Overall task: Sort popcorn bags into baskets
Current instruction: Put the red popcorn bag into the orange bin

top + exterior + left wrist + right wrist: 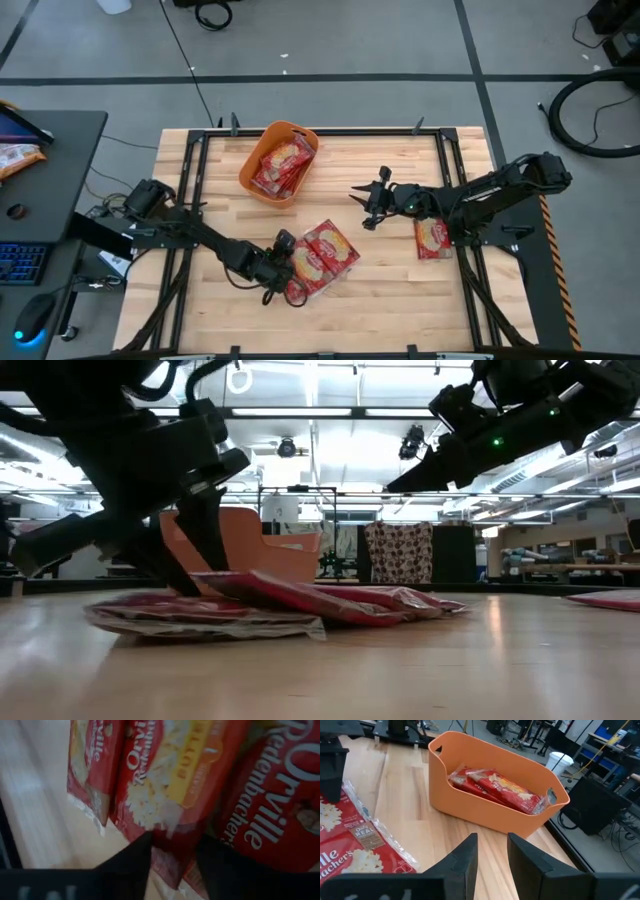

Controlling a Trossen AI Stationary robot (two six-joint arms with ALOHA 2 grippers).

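Observation:
The orange basket [247,172] [485,815] stands at the table's far middle with several red popcorn bags [282,162] [495,787] lying inside. A pile of popcorn bags [330,250] [190,618] lies flat at the near middle. One more bag [433,240] lies to the right, partly under the right arm. My left gripper [292,275] [172,845] is down at the pile's near-left edge, closing on a bag. My right gripper [362,208] [492,842] hovers open and empty above the table, between the basket and the right-hand bag. My left gripper is closing on one popcorn bag of the pile at its end edge [175,851] between the two fingers, which come from above, slanting in from the left. That end [225,578] is raised a little; the bag slopes down and its other end [420,600] rests on the other bags.
A dark desk [60,150] stands left of the table with a keyboard, a mouse and an orange-and-white packet [15,157]. Black frame rails [190,170] run along the table's edges. Bare wood shows at the near right [400,300] and the far right [440,160].

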